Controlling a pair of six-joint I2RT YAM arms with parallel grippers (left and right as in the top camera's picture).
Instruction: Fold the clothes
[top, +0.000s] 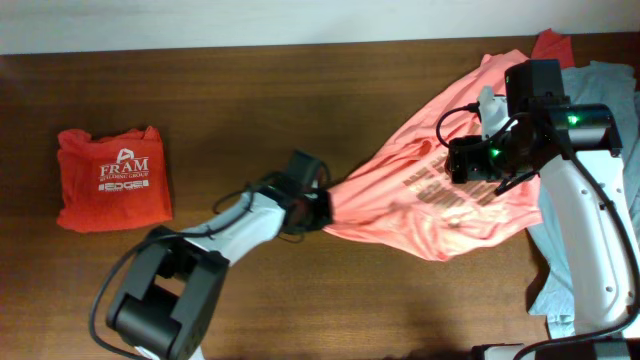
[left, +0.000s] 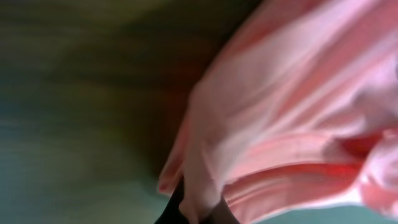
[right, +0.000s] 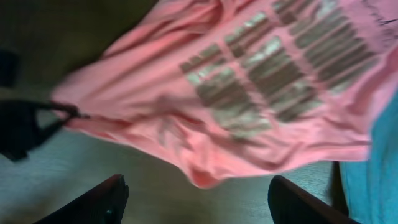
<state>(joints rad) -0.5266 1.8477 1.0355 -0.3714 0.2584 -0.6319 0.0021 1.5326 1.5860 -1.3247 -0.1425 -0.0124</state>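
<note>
Dark wood worktop (top: 300, 100) | step: laying out pink shirt (top: 420, 205) | left end effector (top: 318, 208) pinching its edge, cloth stretched from it toward right end effector (right: 196, 202) | right spread, empty, above the lettering | next: probably tug flat, left lets go and grips again

**Operator:** State the colour of each garment.

**Technician:** The salmon-pink T-shirt (top: 470, 195) is plain salmon-pink with rows of dark grey lettering (right: 280, 68) on the chest. The red T-shirt (top: 110, 180) is orange-red with a white "FRAM" print and smaller white lines beneath it. The grey-blue T-shirt (top: 608, 75) is a plain, pale grey-blue.

**Operator:** And the desk and the arms?

**Technician:** The desk (top: 250, 100) is dark brown with a wood grain. The left arm (top: 240, 230) and the right arm (top: 580, 220) have white shells and black joints. The right arm also shows green lights (top: 573, 120).
</note>
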